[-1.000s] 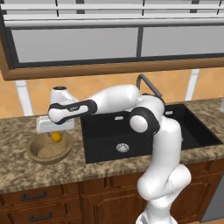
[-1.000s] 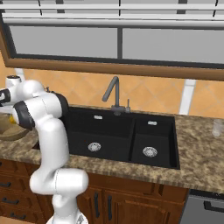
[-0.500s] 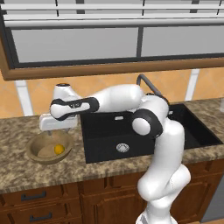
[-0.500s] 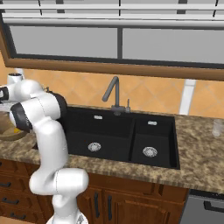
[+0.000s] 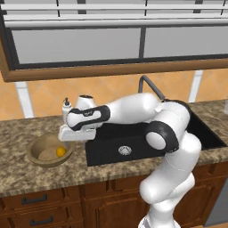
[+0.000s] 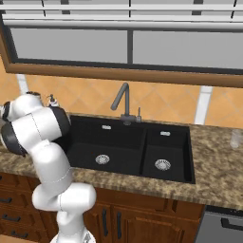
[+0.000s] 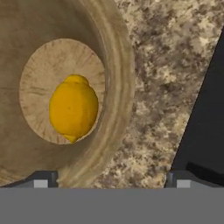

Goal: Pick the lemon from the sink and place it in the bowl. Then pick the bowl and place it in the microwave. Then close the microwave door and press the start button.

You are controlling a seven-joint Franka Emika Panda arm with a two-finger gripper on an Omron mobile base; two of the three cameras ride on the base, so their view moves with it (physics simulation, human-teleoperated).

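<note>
The yellow lemon [image 5: 60,152] lies on the floor of the tan wooden bowl [image 5: 32,154], which stands on the granite counter left of the black sink [image 5: 133,143]. My gripper [image 5: 74,136] hovers just above the bowl's right rim, by the sink's left edge. In the hand view the lemon [image 7: 73,108] rests free in the bowl [image 7: 120,87], and my gripper [image 7: 111,181] stands open and empty, its fingertips [image 7: 41,179] wide apart, one over the bowl and one over the sink [image 7: 205,131] edge. The microwave, its door and its start button are out of view.
A soap dispenser [image 5: 66,105] stands behind the hand near the wall. The curved faucet [image 6: 121,102] rises behind the double basin [image 6: 123,147]. A glass [image 6: 236,138] stands on the counter at far right. Drawers [image 5: 35,200] run below the counter [image 5: 26,178].
The jaws opened and the lemon dropped from between them into the bowl. The hand then rose slightly and shifted right toward the sink edge.
</note>
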